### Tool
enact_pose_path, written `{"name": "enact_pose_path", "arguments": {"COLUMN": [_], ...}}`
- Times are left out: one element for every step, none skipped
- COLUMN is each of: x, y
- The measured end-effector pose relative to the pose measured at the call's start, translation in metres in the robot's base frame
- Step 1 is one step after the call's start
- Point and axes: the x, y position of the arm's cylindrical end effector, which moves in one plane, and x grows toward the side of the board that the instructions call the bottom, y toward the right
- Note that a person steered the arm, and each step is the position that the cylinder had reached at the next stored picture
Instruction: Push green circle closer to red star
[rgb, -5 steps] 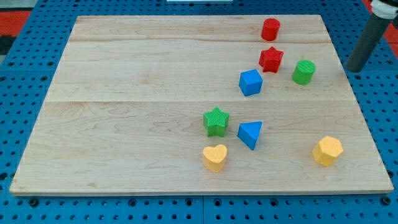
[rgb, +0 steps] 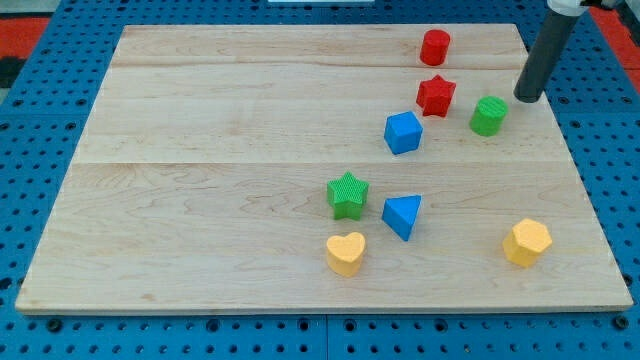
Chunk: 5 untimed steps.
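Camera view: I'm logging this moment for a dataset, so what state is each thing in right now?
Tip: on the board, right of and above the green circle, not touching.
Green circle: upright, apart from the red star.
Red star: flat, untouched.
Red cylinder: upright.
Blue cube: resting alone.
Green star: flat.
Blue triangle: flat.
Yellow heart: flat.
Yellow hexagon: flat.

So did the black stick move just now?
Yes. My tip slid toward the view's left, from off the board's right edge onto it, nearer the green circle.
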Motion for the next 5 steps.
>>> {"name": "enact_pose_path", "arguments": {"x": [0.000, 0.001, 0.013, 0.039, 0.053], "y": [0.000, 0.006, 0.009, 0.008, -0.015]}}
